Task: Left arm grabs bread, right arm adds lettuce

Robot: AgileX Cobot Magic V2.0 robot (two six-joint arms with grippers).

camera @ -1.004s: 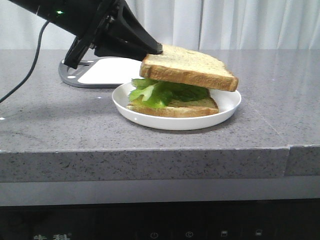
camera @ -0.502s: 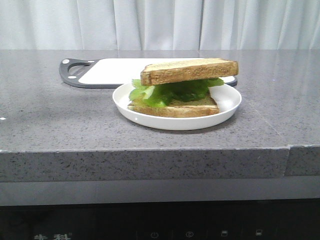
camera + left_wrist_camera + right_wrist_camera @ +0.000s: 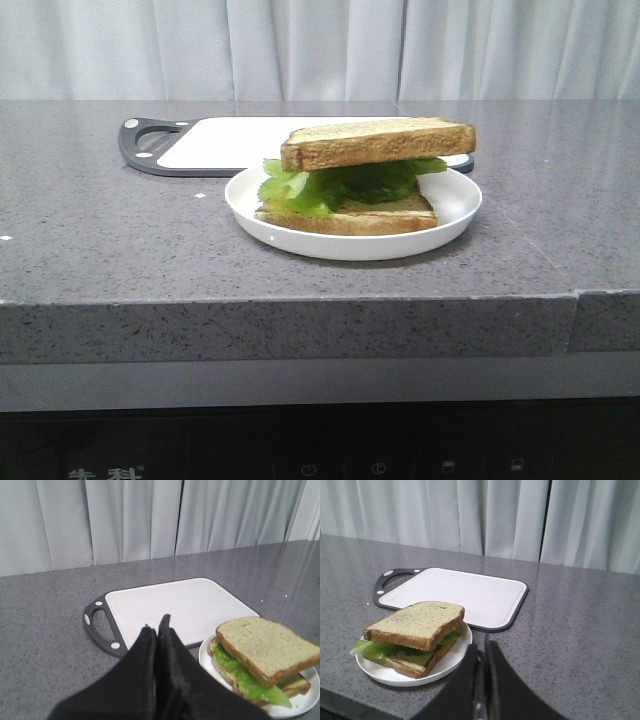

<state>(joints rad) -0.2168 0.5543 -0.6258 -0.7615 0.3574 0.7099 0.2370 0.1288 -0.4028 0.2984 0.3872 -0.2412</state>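
- Left gripper [image 3: 157, 630]: the fingers are pressed together with nothing between them. They sit above the bench, short of the cutting board [image 3: 170, 605] and apart from the food.
- Right gripper [image 3: 482, 657]: the fingers are closed tip to tip and carry nothing. They sit well back from the plate [image 3: 451, 662], clear of its rim.
- Neither arm appears in the front view.
- Bread [image 3: 378, 142]: the upper slice rests on the lettuce [image 3: 320, 185], roughly level and offset slightly toward the robot's right over the lower slice [image 3: 350, 218].
- Lettuce: it is sandwiched between the two slices. Ruffled green edges protrude on the robot's left side of the stack.
- Plate: white, carrying the whole stack, standing on the grey bench [image 3: 120, 250] directly in front of the cutting board.
- Step in hand (judgement): both placements appear complete. The stack is assembled and neither gripper holds anything.
- Next move (judgement): no further grasp seems required. Any remaining motion should keep both arms clear of the plate to avoid shifting the offset top slice.
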